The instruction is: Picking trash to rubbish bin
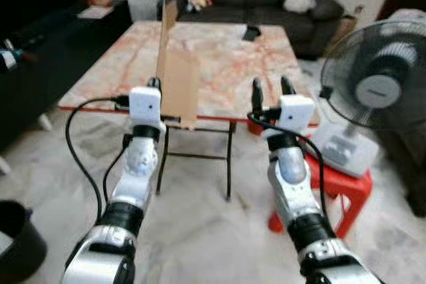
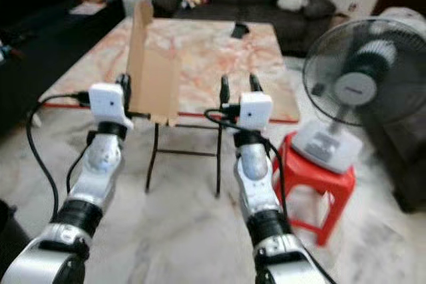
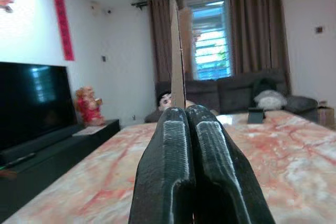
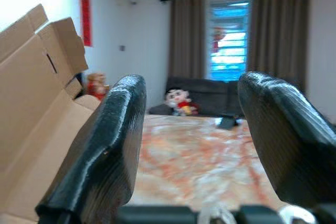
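At the desk's point(image 1: 266, 64) near edge, the left gripper point(image 1: 154, 84) has its fingers clenched on the flattened cardboard point(image 1: 177, 78), which is held up above the desk. Beside the cardboard, the right gripper point(image 1: 272, 90) hovers, fingers spread.

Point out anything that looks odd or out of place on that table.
A flattened cardboard box is held tilted on edge above the marble table, overhanging its near edge, pinched by the left gripper. The right gripper hovers open beside it. A small dark object lies near the far edge.
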Controlling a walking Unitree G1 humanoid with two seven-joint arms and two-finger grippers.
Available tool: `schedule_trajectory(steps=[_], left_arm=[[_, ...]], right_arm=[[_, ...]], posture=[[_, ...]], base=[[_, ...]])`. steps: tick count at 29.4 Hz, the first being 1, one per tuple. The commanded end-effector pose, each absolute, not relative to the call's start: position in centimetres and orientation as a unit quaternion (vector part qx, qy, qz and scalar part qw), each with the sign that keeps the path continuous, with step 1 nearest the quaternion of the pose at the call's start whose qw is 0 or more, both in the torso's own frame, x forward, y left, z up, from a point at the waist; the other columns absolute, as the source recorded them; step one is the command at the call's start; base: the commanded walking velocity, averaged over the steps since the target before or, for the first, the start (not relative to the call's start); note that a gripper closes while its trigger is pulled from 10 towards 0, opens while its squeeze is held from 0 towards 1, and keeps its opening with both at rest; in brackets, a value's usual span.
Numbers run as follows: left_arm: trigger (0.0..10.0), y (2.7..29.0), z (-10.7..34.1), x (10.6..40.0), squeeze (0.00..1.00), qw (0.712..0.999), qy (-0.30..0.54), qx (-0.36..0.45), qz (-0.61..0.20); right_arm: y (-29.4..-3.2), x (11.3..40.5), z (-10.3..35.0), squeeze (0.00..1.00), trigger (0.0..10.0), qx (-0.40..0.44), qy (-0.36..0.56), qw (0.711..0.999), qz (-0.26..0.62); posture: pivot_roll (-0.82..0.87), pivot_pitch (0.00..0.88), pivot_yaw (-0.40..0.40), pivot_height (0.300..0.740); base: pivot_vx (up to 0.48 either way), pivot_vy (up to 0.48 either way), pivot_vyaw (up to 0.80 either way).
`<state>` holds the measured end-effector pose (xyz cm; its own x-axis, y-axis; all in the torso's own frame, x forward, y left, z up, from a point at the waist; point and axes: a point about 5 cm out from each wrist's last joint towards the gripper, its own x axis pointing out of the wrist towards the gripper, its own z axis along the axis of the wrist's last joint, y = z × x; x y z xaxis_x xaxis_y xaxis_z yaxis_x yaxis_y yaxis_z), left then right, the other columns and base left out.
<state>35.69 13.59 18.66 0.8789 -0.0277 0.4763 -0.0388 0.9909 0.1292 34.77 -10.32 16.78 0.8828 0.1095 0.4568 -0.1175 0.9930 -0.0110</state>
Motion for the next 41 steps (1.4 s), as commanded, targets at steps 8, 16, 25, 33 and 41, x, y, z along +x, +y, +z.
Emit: schedule_trajectory(steps=[8,16,25,33,41], left_arm=[[10.0,14.2,18.1,35.7,0.0,0.971,-0.229,0.072,0.01],[10.0,15.3,14.9,35.7,0.0,0.989,-0.141,0.047,0.007],[10.0,18.0,5.7,33.1,0.0,0.994,0.084,0.07,0.002],[10.0,19.9,-0.2,28.8,0.0,0.968,0.232,0.096,0.013],[10.0,20.5,-4.0,24.8,0.0,0.937,0.333,0.105,0.018]], right_arm=[[-11.2,34.7,16.2,0.0,10.0,0.005,-0.222,0.974,0.046],[-11.8,34.5,13.7,0.0,10.0,0.013,-0.165,0.985,0.041],[-14.3,31.6,3.8,0.0,10.0,0.043,0.083,0.995,0.018],[-15.7,25.6,-3.6,0.0,10.0,0.039,0.286,0.957,0.014],[-17.2,19.5,-7.8,0.0,10.0,0.035,0.412,0.91,-0.019]], posture=[[-0.03,0.0,-0.005,0.74],[-0.03,0.0,-0.008,0.74],[-0.03,0.001,-0.01,0.74],[-0.03,0.0,-0.014,0.74],[-0.04,0.0,-0.008,0.74]], base=[[0.0,0.0,0.0],[0.0,0.0,0.0],[0.0,0.0,0.0],[0.0,0.0,0.0],[0.0,0.0,0.0]])
